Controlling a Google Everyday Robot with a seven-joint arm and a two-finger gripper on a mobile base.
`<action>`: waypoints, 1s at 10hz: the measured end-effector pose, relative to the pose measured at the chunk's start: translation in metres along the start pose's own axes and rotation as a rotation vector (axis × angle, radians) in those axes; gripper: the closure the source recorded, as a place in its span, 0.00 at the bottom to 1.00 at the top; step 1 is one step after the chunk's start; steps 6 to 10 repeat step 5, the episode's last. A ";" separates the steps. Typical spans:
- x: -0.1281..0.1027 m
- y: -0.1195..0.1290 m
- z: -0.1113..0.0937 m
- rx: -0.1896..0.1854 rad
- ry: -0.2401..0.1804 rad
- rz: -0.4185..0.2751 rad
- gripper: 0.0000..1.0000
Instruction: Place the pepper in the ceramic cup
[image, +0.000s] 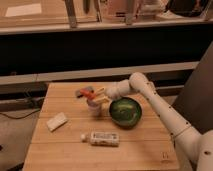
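Note:
The orange-red pepper (88, 94) lies tilted right over the mouth of the small white-grey ceramic cup (93, 108) in the middle of the wooden table (70, 145). My gripper (99, 95) reaches in from the right and sits just above the cup's rim, next to the pepper. I cannot tell whether the pepper rests in the cup or is held. A grey piece (81, 92) shows just left of the pepper.
A dark green bowl (125, 111) stands right of the cup, under my arm. A white labelled bottle (101, 138) lies on its side near the front. A pale flat packet (56, 121) lies at the left. A dark counter runs behind the table.

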 end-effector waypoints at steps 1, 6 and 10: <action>0.000 0.000 0.000 -0.001 0.001 -0.002 0.20; -0.006 0.001 0.000 -0.015 0.006 -0.044 0.20; -0.006 0.001 0.000 -0.015 0.006 -0.044 0.20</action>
